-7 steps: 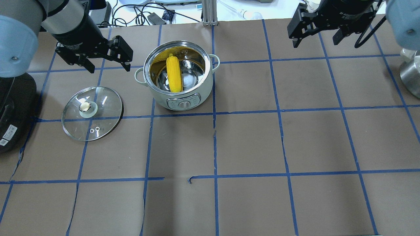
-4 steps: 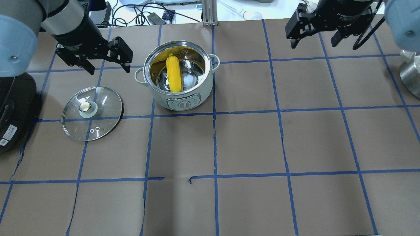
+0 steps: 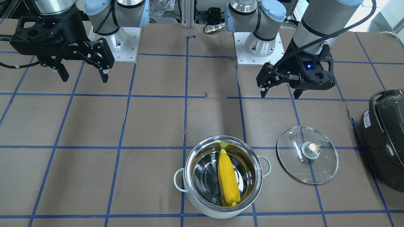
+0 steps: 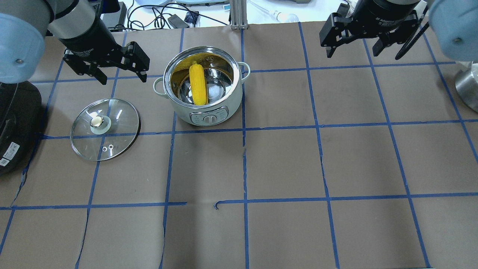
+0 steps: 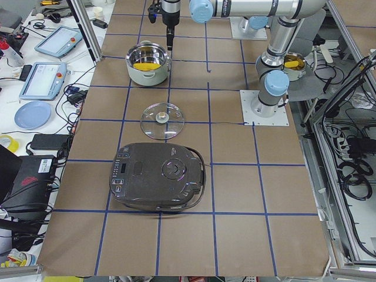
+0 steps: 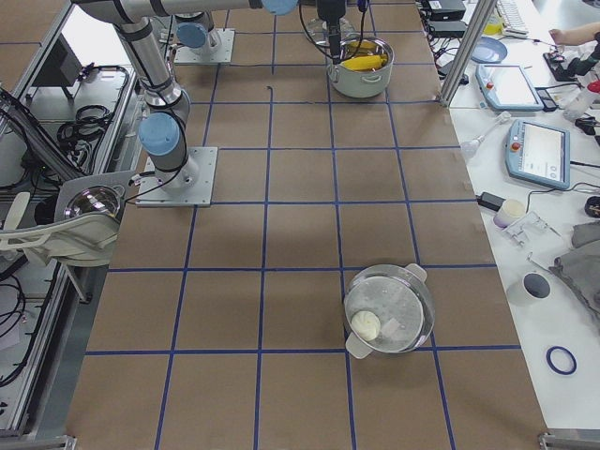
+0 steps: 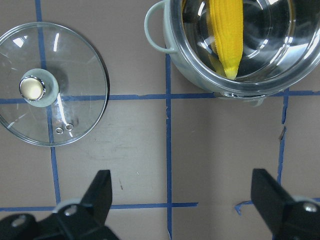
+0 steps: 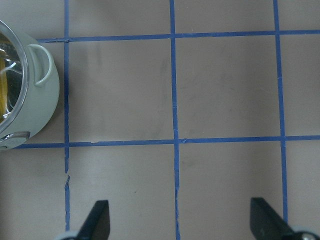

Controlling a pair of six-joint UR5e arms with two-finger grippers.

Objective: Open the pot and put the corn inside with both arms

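Bright, even, sharp; soft shadows.

The tabletop [image 4: 283, 164] is covered with brown paper, divided into squares by blue tape lines [image 4: 245, 172]. The paper is torn in places along the tape.

A large dark grey appliance [image 5: 158, 183] with a rounded lid and a control panel sits at the centre of the exterior left view. In the overhead view the left edge cuts it off.

An open pot [image 6: 389, 309] stands lower centre in the exterior right view, with a pale round item [image 6: 367, 324] inside.

At the left of the exterior left view, a white side bench carries a handheld controller [image 5: 41, 79] and a light blue plate [image 5: 33, 114].

An aluminium post [image 4: 236, 15] stands at top centre of the overhead view, with black cables [image 4: 149, 13] to its left.
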